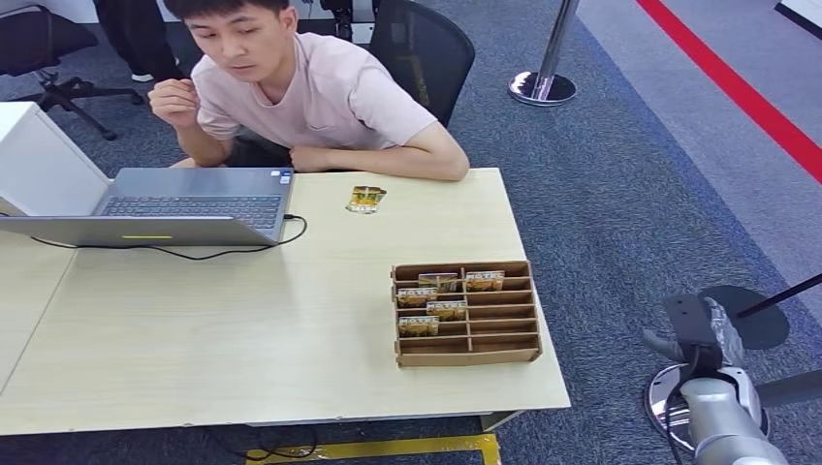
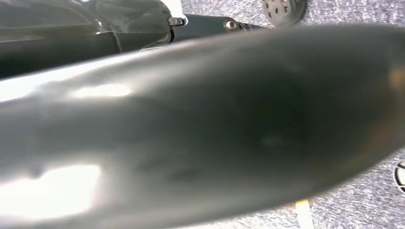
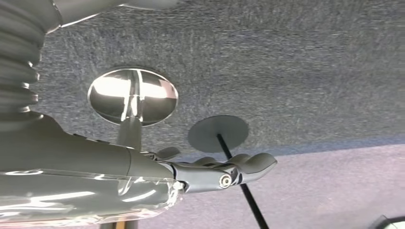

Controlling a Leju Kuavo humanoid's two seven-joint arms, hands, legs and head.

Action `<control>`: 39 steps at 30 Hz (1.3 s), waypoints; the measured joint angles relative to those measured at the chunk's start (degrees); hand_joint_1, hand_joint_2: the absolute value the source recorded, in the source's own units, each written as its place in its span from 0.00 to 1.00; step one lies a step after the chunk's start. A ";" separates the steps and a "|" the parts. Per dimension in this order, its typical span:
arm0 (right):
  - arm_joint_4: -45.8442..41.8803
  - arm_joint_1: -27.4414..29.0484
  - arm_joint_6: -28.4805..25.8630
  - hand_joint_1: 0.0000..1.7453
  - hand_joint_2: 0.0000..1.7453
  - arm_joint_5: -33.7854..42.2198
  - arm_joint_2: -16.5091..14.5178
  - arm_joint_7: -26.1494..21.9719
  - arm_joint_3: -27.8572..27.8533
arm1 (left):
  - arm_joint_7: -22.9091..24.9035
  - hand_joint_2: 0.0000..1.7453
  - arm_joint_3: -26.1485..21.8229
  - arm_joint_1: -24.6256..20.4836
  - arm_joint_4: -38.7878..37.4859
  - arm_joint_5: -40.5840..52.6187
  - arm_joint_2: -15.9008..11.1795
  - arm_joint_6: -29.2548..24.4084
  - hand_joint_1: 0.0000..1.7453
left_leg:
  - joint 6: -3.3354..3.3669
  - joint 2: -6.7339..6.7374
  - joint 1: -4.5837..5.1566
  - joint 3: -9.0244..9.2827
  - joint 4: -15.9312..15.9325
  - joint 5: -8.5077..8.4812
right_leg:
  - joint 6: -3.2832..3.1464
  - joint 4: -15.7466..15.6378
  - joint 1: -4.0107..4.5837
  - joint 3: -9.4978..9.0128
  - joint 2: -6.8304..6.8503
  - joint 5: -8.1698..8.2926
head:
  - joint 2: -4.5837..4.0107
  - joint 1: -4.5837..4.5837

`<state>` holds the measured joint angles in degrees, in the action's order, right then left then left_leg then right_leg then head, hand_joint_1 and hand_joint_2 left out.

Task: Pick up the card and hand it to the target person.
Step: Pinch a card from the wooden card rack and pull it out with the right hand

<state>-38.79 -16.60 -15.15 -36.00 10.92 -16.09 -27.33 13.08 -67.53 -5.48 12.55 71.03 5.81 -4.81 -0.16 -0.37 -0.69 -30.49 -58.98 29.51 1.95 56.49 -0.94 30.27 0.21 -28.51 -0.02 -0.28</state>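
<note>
Five small yellow-and-green printed cards [image 1: 446, 295] stand in the slots of a brown wooden divided organiser tray [image 1: 467, 356], seen from the head view. The tray sits on the pale wooden tabletop [image 1: 242, 329], close to its right-hand edge. One more card of the same yellow-and-green print [image 1: 365, 199] lies flat beyond the tray, toward the far edge of the tabletop and apart from the tray. Just past that loose card, a person in a pale pink T-shirt [image 1: 330, 92] leans a forearm on the far edge. To the left of the tray, well apart from it, an open silver laptop [image 1: 184, 205] rests with a thin black cable [image 1: 194, 254] trailing from its side. To the right of the tray, off the tabletop and over the grey-blue carpet floor [image 1: 630, 194], the right robot hand [image 1: 700, 334] hangs at the end of its silver arm, holding nothing.

From the left wrist view, a blurred dark surface covers nearly everything, with a strip of carpet at the corners; the left robot hand cannot be made out, so whether it is spread or closed cannot be told.

From the right wrist view, the right robot hand [image 3: 224, 171] has its dark fingers [image 3: 255, 164] stretched out nearly straight, with nothing in them, above the carpet and the round chrome base of a barrier post [image 3: 133, 95].
</note>
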 joint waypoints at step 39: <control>-50.67 20.09 7.90 0.00 1.00 -1.37 -4.54 5.79 15.68 | -1.44 0.00 -0.78 0.04 0.00 -0.55 0.07 0.32 0.00 | 0.00 -0.01 -0.01 -0.03 0.00 0.00 | 0.00 0.00 0.00 0.02 0.02 0.00 | 0.01 0.00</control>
<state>-89.45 3.49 -7.25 -37.38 6.38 -10.29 -11.65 11.64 -68.30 -5.44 12.55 70.49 5.88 -4.49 -0.16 -0.38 -0.69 -30.52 -58.98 29.51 1.95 56.49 -0.93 30.29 0.23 -28.52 -0.02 -0.28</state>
